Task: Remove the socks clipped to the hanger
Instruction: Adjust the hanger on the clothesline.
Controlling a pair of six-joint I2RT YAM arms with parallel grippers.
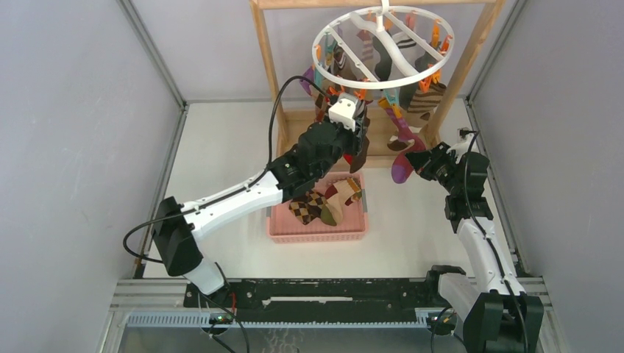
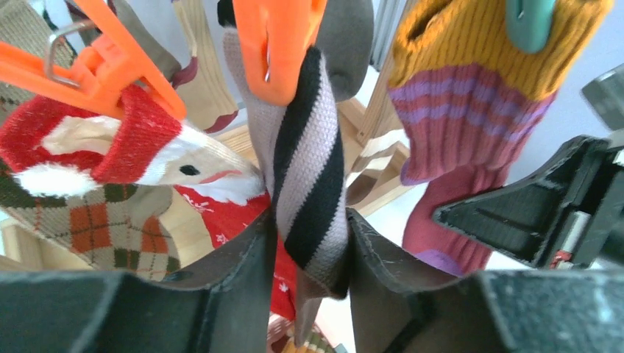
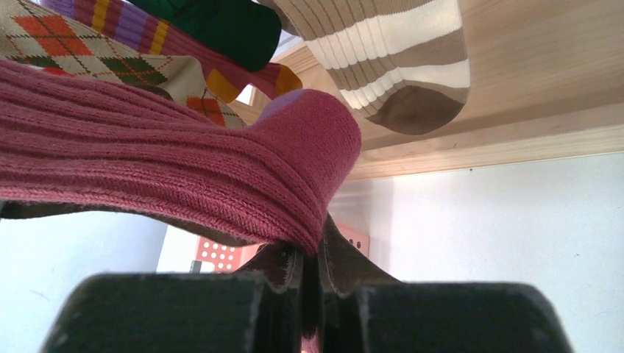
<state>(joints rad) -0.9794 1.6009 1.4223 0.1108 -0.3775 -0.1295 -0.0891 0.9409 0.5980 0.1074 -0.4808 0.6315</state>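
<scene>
On the table (image 1: 221,147), at its far side, the wooden rack (image 1: 268,81) carries the hanger (image 1: 383,86), with many socks (image 1: 423,103) clipped on it. The pink basket (image 1: 316,234), nearer, holds a few loose socks (image 1: 324,206) (the done part, I judge). The left hand (image 2: 309,220) pinches a striped sock (image 2: 305,147) under its orange clip (image 2: 276,44); the right hand (image 3: 313,272) is clamped on a pink sock (image 3: 184,176). Neighbouring socks crowd both.

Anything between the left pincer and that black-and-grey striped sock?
Nothing visible. The striped sock hangs between the fingers of the left pincer, which appear to press it on both sides. Only the orange clip above holds its top. The Santa sock sits just left of it, outside the fingers.
</scene>
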